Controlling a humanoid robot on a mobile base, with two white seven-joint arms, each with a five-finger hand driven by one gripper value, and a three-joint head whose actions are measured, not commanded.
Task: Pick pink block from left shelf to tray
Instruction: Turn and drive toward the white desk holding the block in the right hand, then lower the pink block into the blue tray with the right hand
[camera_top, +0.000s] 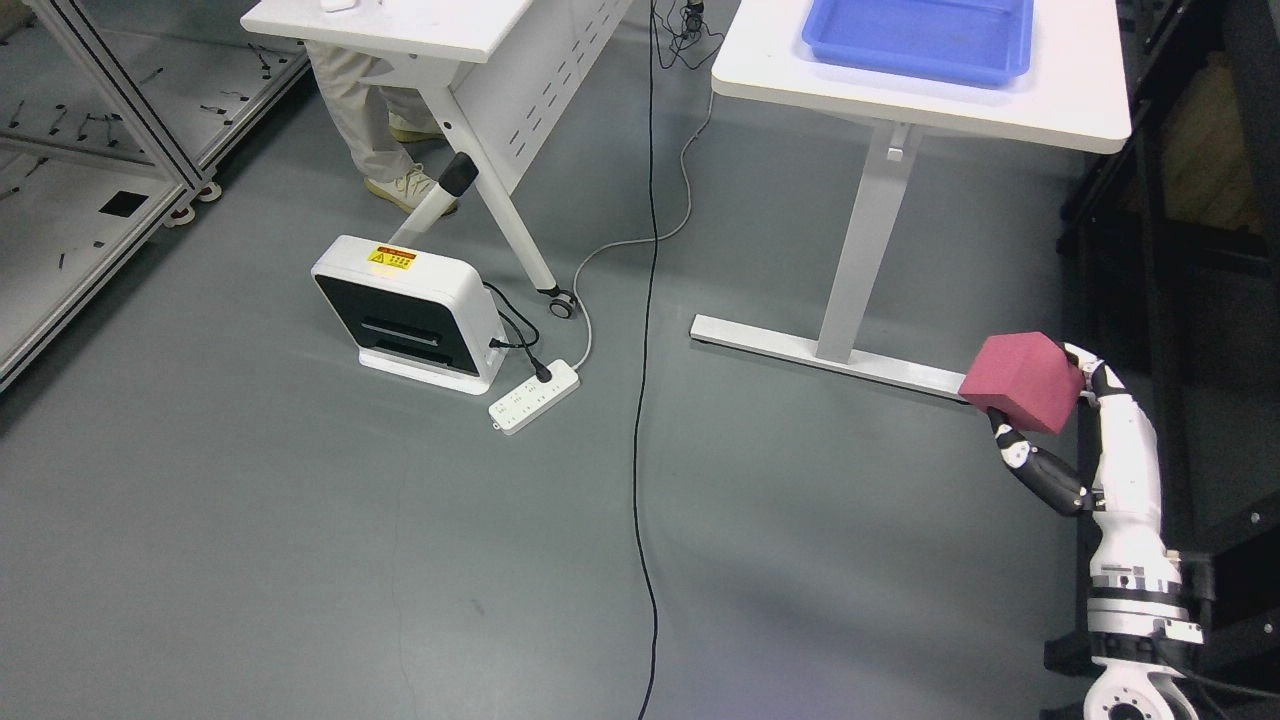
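A pink block (1020, 382) is held in the air at the right of the head view, well above the floor. My right hand (1050, 420) is shut on it, with fingers wrapped around its underside and far edge; the white forearm comes up from the lower right corner. A blue tray (915, 45) lies on the white table (1050, 95) at the top right, behind the block. My left arm does not show.
A white box-shaped device (410, 310) and a power strip (535, 396) sit on the grey floor at centre left. A black cable (648, 330) runs down the middle. A person's legs (375, 120) stand behind a second white table (430, 25). Metal shelving (90, 130) stands at the left.
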